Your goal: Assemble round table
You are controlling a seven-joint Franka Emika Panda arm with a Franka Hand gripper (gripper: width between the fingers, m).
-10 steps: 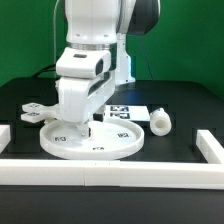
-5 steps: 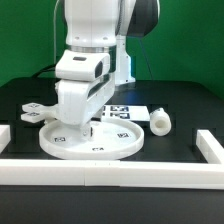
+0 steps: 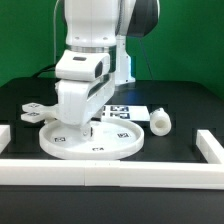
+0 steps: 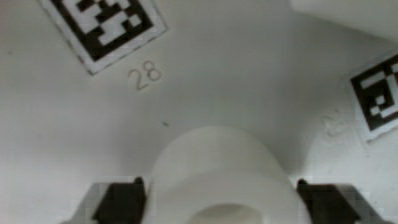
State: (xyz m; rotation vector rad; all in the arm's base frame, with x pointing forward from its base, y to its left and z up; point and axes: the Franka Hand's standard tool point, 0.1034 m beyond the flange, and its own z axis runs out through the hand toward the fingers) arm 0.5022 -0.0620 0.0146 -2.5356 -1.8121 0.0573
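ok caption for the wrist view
Gripper fingers flanking the short white central hub of the tagged white round disc

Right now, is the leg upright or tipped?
Tipped: the leg lies on its side to the right of the round disc.

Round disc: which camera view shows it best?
The exterior view: the round disc lies there nearly whole, rim included, with the hand covering its middle. The wrist view shows only a close patch of its tagged surface.

The round disc (image 3: 112, 148) lies right beneath your pincer (image 4: 217, 205), its central hub clamped. The front rail (image 3: 120, 172) bars the near side; bare surface (image 3: 188, 118) opens at the exterior view's right.
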